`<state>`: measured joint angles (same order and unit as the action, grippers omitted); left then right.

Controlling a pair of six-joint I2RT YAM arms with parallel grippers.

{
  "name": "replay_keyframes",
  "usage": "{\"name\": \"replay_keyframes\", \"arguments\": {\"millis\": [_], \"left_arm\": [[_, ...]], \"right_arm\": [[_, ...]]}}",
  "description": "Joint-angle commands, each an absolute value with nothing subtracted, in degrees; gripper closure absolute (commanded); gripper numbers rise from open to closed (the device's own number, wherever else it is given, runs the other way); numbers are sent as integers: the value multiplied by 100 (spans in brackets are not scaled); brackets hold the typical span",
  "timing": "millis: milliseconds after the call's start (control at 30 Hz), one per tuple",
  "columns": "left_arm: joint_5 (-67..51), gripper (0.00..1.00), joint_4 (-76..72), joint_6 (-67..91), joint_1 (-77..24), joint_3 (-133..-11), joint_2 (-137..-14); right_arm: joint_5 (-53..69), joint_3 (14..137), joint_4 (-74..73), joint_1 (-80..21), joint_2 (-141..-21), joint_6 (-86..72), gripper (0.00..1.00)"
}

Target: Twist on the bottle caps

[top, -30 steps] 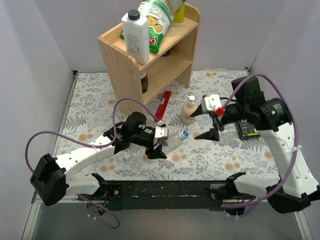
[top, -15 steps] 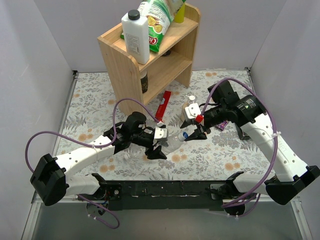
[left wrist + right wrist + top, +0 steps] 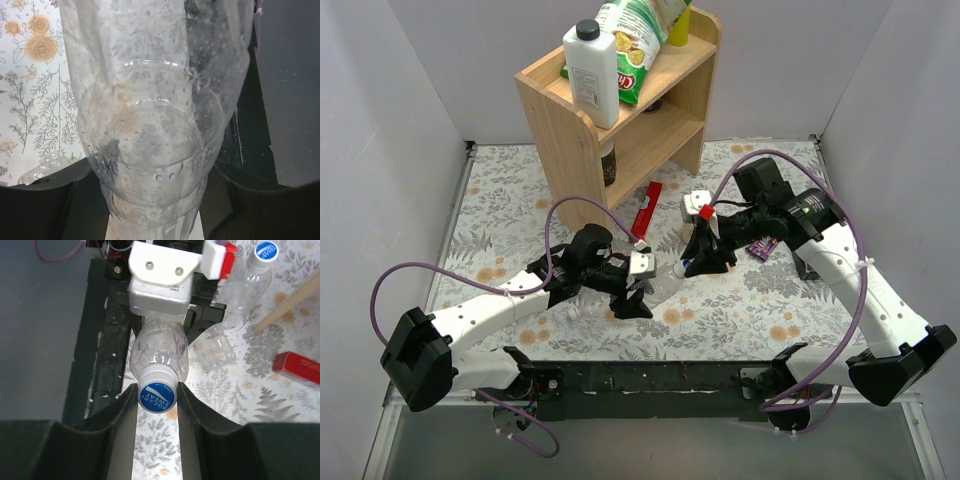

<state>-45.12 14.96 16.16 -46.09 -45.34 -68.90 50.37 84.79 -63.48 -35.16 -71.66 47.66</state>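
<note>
My left gripper (image 3: 638, 285) (image 3: 152, 202) is shut on the body of a clear bottle (image 3: 665, 283) (image 3: 150, 125) (image 3: 160, 352), holding it tilted with the neck up and towards the right. A blue bottle cap (image 3: 157, 396) sits on its neck. My right gripper (image 3: 694, 264) (image 3: 156, 388) is shut on this cap, one finger on each side. In the right wrist view a second clear bottle (image 3: 245, 280) lies on the table with its blue cap (image 3: 266, 250) on. A third clear bottle (image 3: 220, 349) (image 3: 45, 170) lies beside it, its neck hidden.
A wooden shelf (image 3: 620, 120) stands at the back with a white jug (image 3: 592, 75) and a green chip bag (image 3: 640, 40) on top. A red box (image 3: 647, 210) (image 3: 300, 367) lies by its foot. The beige soap bottle's pump (image 3: 699, 198) is hidden behind my right arm.
My right arm swung left and down to the held bottle's neck, and its fingers closed on the blue cap. My left arm and its bottle stayed put.
</note>
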Motion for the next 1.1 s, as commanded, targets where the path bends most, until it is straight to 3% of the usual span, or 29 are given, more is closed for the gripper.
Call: {"name": "replay_keyframes", "arguments": {"millis": [0,67,100,167,200,233,567,800,1067], "left_arm": [[-4360,100,721,1907,-4649,-4676,-6776],[-4307,100,729,1916,-4649,-4658,-6759],[-4315,93,808,1899,-4649,-4658,-6733],[-4281,57,879,1890,-4649,-4632,-6706],[-4228,26,888,1942,-4649,-4614,-6689],[-4097,2,896,1968,-4649,-4597,-6645],[-2850,2,660,1794,-4649,-4781,-6819],[-2487,2,940,1186,-4649,-5764,-7575],[-2813,2,659,1643,-4649,-6135,-7445]], "right_arm": [[5563,8271,-5433,-3533,-7287,2700,99],[5380,8410,-5519,-3524,-7233,2802,99],[5283,8533,-5676,-3524,-7233,3056,99],[5011,8892,-6229,-3524,-7277,3619,99],[4940,9016,-6423,-3524,-7347,3760,99],[4757,9131,-6834,-3524,-7391,3997,99],[2972,9554,-7506,-3525,-7111,4552,99],[1303,9326,-7497,-3507,-7014,5053,99],[1423,8912,-7488,-3103,-7478,4817,99]]}}
